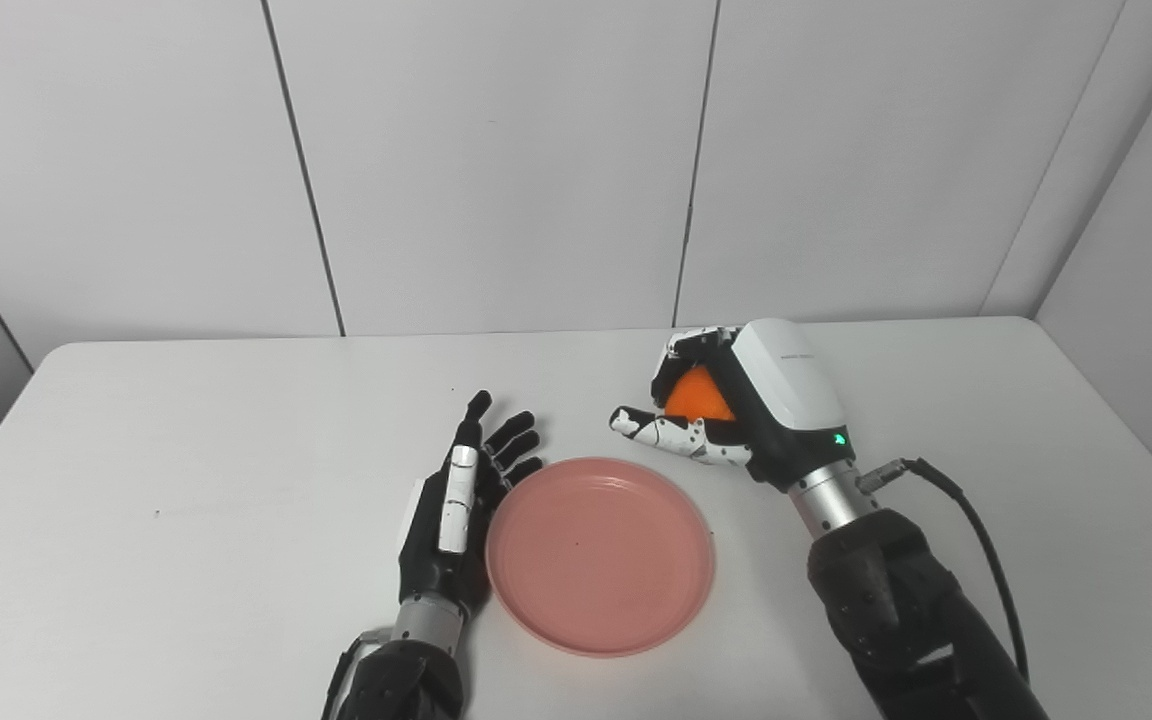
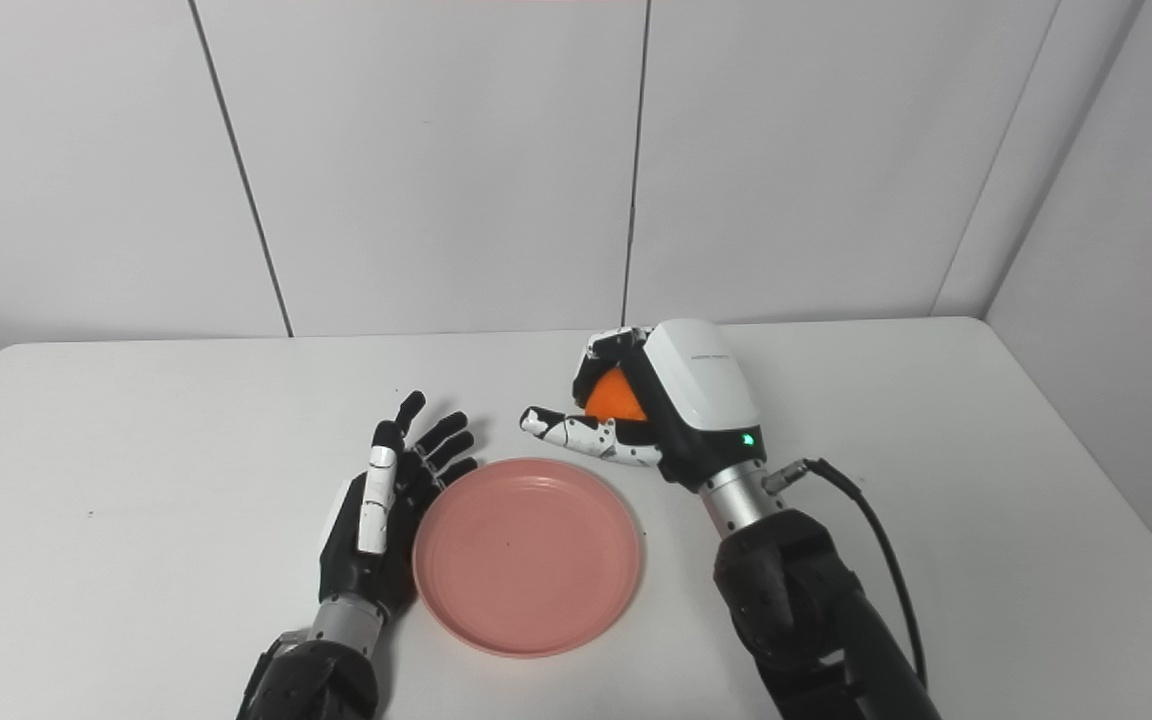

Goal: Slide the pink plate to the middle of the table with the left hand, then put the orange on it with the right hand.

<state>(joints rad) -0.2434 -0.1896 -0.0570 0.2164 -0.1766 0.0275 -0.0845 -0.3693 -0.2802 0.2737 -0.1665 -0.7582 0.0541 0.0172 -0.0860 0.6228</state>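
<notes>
The pink plate (image 1: 600,553) lies flat on the white table (image 1: 186,450), near its front middle, and holds nothing. My left hand (image 1: 461,500) rests open at the plate's left rim, fingers stretched forward and apart. My right hand (image 1: 736,400) is beyond the plate's far right edge, shut on the orange (image 1: 698,395). Only part of the orange shows between the curled fingers and the thumb (image 1: 661,433), which points left. In the right eye view the orange (image 2: 616,397) sits likewise in the right hand (image 2: 661,400), up and to the right of the plate (image 2: 527,555).
White wall panels rise behind the table's far edge (image 1: 536,335). A black cable (image 1: 976,540) loops from the right wrist over the table.
</notes>
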